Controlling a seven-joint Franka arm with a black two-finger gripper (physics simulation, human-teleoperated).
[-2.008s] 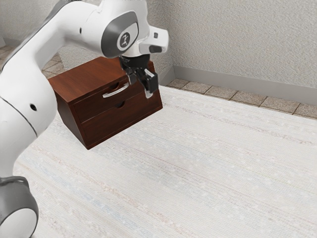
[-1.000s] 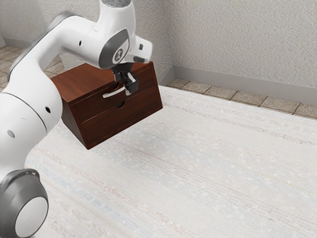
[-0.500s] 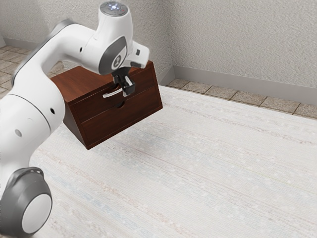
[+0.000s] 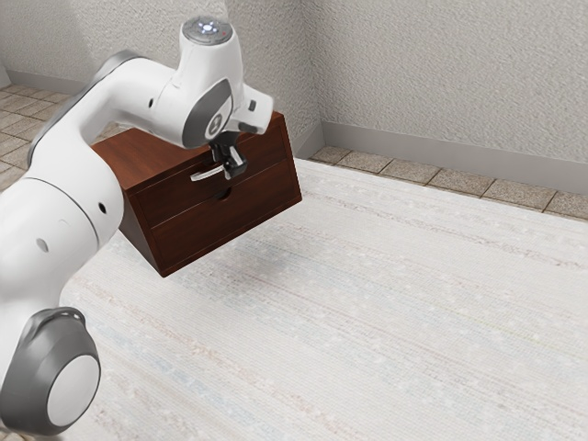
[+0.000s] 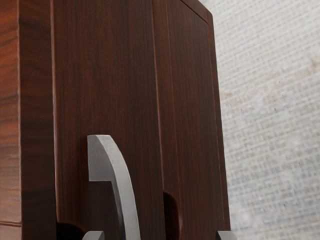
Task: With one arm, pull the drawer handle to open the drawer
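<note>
Drawer handle [image 4: 209,172]: grey curved bar on the upper drawer [image 4: 266,152] of the wooden cabinet [image 4: 211,216], probably rigid and smooth; best hooked mid-bar, pulled straight out. Gripper [image 4: 231,163] spread astride its end, not pinching.

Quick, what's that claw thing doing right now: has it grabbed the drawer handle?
Gripper: open, its fingers standing apart at the end of the drawer handle, not clamped on it.
</note>
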